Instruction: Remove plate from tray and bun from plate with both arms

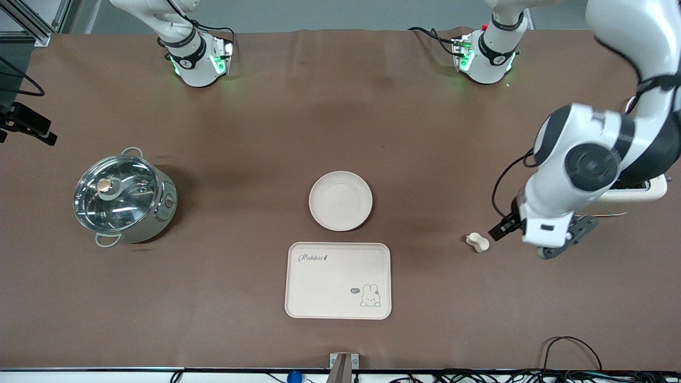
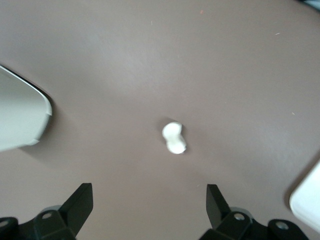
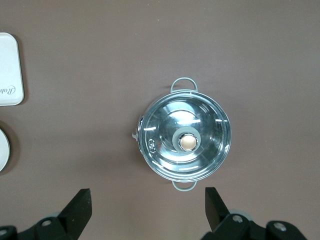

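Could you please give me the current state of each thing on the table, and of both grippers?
plate: empty, on the table beside the tray.
tray: empty.
bun: on the table, not held.
pot: glass lid on.
left gripper: open, over the bun.
right gripper: open, high above the pot.

You're looking at a flat brown worktop (image 1: 255, 133). At its centre sits the plain cream-white plate (image 1: 340, 200), no pattern on it. At six o'clock from the plate, the cream tray (image 1: 338, 280) carries grey "Rabbit" lettering and a small grey rabbit drawing. At three o'clock, the bun (image 1: 478, 242) shows pale cream. At nine o'clock, the pot (image 1: 125, 197) is pale grey-green under a silvery lid with a coppery knob. Both arms are white with black joints, bases glowing green.
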Tool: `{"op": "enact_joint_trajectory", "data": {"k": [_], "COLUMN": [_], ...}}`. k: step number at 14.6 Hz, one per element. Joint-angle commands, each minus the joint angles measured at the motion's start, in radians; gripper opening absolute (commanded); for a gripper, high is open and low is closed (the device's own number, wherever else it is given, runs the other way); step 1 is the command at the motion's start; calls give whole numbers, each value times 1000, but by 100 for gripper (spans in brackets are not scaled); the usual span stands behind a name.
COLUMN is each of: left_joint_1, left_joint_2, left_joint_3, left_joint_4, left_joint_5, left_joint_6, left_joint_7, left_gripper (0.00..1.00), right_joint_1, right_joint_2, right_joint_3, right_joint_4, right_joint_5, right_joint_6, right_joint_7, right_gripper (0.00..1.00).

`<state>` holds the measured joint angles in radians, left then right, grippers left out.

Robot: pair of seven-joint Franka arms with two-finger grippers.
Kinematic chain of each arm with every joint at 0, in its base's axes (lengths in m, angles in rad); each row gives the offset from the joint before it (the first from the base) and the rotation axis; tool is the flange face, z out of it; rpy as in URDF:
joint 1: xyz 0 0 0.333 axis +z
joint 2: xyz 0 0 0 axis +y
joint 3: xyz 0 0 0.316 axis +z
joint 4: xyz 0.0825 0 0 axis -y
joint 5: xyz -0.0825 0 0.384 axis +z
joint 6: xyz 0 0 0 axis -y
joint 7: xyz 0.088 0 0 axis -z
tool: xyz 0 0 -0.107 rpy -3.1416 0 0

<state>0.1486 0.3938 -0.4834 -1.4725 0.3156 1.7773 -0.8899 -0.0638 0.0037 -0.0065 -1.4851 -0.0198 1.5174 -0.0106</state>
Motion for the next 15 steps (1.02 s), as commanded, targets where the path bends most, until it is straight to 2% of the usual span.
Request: {"op": "enact_joint_trajectory", "data": {"k": [1,4,8,9,11,12,13,15], "left_joint_1": [77,129,189,172,-42,-116,-151,-176], "left_joint_2": [-96,-244,-357,-396,-475,-513,-553,-610], "left_joint_3": [-1,3,12,44,243,329,363,373], "left_joint_4": [46,66,60,43,-56,-96,-147,-208], "left_joint_5": [-91,-177,-253,-265,-270,-286,-311,-314], "left_joint_6": [-111,-223,-341,-349,-345,-348,-348,-348], "left_joint_7": [226,507,741,771,789,792,796,799], "left_gripper": [100,100,100,100,100,100,100,100], "right_joint_1": [-5,-5,-1,-1,4,10,10,12], "right_joint_2": [-11,-10,-8,-8,-11,-11,-11,-11], "right_joint_3": [2,0,3,3,5,5,5,5], "right_joint_4": [0,0,-3,-3,-3,-3,-3,-3], "right_joint_5": [4,6,8,8,9,9,9,9], "right_joint_6": [0,0,10,10,6,7,7,9], "right_joint_7": [-11,-11,-9,-9,-6,-5,-3,0], "right_gripper": [100,100,100,100,100,100,100,100]}}
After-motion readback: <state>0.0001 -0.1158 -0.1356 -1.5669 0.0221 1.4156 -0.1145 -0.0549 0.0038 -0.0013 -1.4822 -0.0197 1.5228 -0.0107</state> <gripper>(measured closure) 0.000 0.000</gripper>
